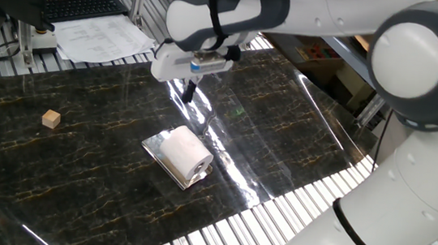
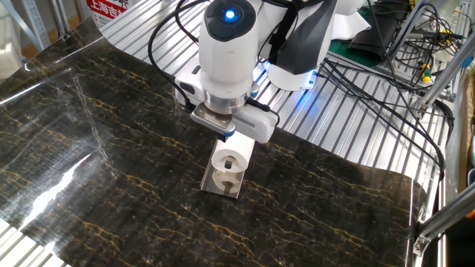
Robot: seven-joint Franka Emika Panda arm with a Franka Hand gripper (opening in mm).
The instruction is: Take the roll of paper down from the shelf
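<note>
The roll of paper (image 1: 186,152) is a small white cylinder lying on its side on the shelf (image 1: 154,146), a low shiny metal plate on the dark marble table. In the other fixed view the roll (image 2: 230,165) shows its hollow core, and the plate (image 2: 223,188) mirrors it. My gripper (image 1: 189,92) hangs above and behind the roll, apart from it. Its dark fingers stand together as one narrow shape with nothing between them. In the other fixed view the gripper (image 2: 225,135) is just above the roll's far end, mostly hidden by the hand.
A small tan wooden cube (image 1: 51,119) sits at the table's left. A clear glossy plastic sheet (image 1: 283,137) covers the table's right part. Papers (image 1: 101,37) and a keyboard (image 1: 84,6) lie behind the table. Ribbed metal borders it, with cables (image 2: 386,81) beyond.
</note>
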